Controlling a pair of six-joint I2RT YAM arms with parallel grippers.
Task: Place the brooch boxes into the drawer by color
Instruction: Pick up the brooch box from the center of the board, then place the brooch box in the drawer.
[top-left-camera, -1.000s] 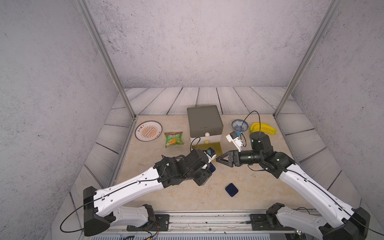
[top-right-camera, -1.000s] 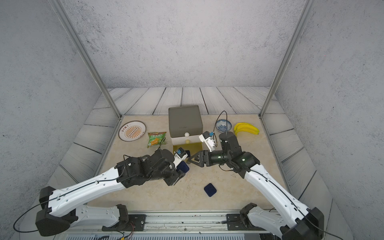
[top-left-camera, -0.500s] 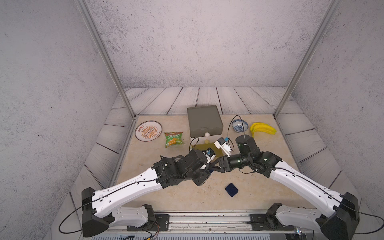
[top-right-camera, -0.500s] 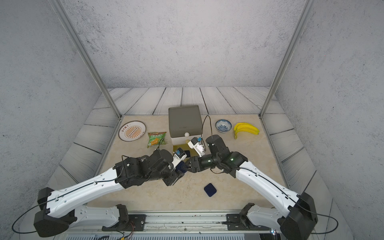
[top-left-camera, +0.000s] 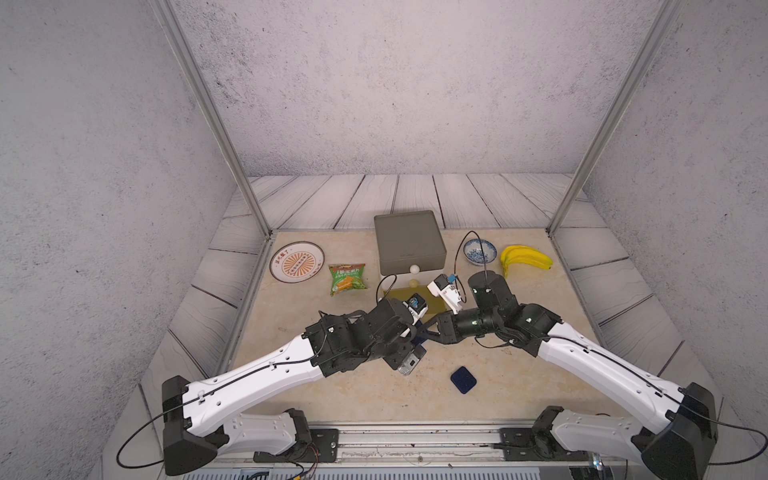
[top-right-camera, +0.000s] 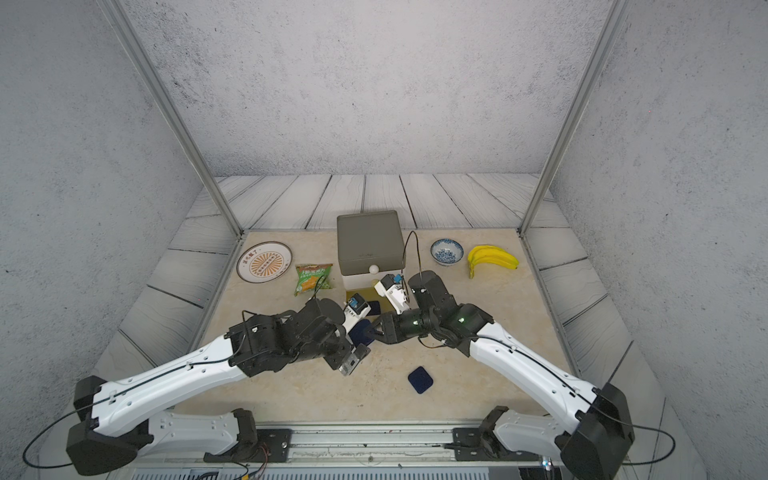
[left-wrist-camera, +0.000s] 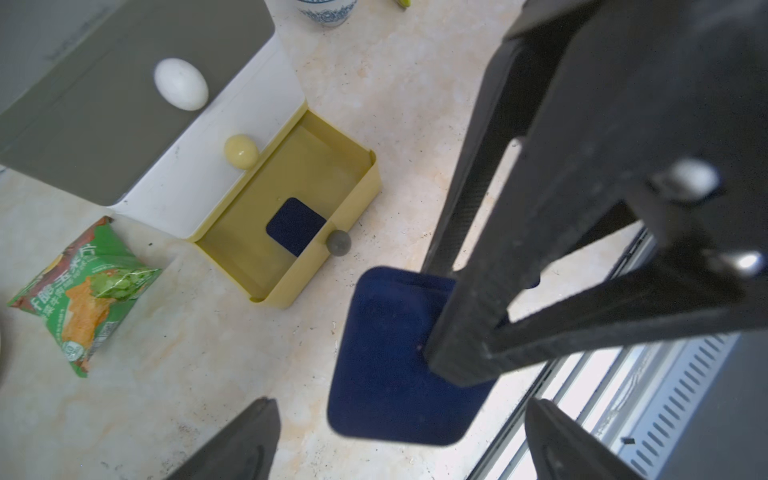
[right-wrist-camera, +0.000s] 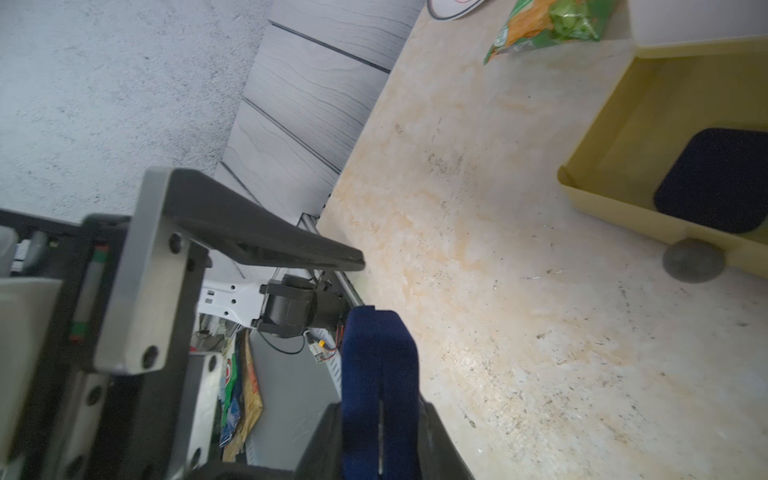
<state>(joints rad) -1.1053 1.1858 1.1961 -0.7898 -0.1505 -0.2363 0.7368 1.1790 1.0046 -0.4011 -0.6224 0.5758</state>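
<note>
The right gripper (right-wrist-camera: 380, 409) pinches a navy brooch box (left-wrist-camera: 382, 332) above the tabletop (top-left-camera: 519, 386), inside the wide-open left gripper (left-wrist-camera: 401, 405), which touches nothing, while a second navy box (left-wrist-camera: 296, 226) lies in the open yellow drawer (left-wrist-camera: 316, 266) and a third navy box (top-left-camera: 463, 379) rests on the tabletop.

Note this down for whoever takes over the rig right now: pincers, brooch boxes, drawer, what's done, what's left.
Left pincer: open, holding nothing, right beside the lifted box.
Right pincer: shut on the held navy box, above the table in front of the open yellow drawer.
Done: the stowed navy box lies in that drawer.
Left: put the held box in, then the loose navy box on the table near the front edge. No red or black boxes in view.
</note>
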